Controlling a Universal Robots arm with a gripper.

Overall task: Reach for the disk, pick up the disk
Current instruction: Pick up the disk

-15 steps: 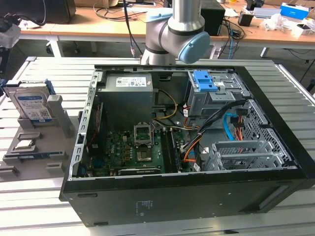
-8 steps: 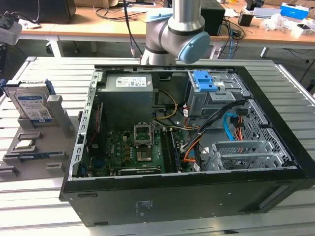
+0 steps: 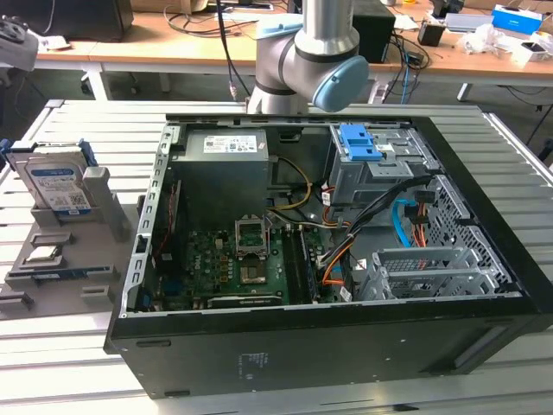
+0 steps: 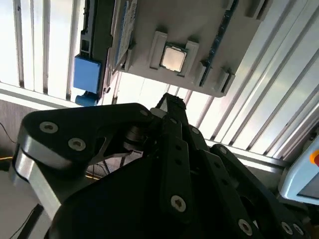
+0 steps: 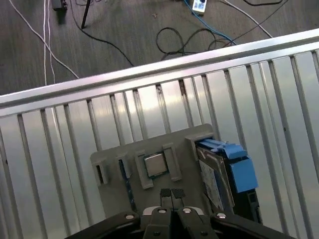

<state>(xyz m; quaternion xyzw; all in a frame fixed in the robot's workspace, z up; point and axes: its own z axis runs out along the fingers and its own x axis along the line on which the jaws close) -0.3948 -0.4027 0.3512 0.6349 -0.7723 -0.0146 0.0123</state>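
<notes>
The disk (image 3: 56,186) is a silver drive with a blue-and-white label and a blue bracket. It stands on edge in a grey holder (image 3: 65,259) at the exterior view's left, on the slatted table. In the first wrist view the disk (image 5: 219,177) sits beside the holder's chip slot, with its blue bracket (image 5: 240,169) outermost. My gripper (image 5: 172,193) hangs well above the holder with its black fingertips shut together and nothing between them, closer to the chip than to the disk. In the second wrist view the gripper (image 4: 169,102) points down at the holder, and the disk (image 4: 124,30) lies off to one side.
A square processor chip (image 5: 153,163) lies in the holder. An open black computer case (image 3: 328,225) fills the table's middle, with a blue caddy (image 3: 359,143) on its drive cage. The table edge (image 5: 149,74) borders floor with cables. Desks stand behind.
</notes>
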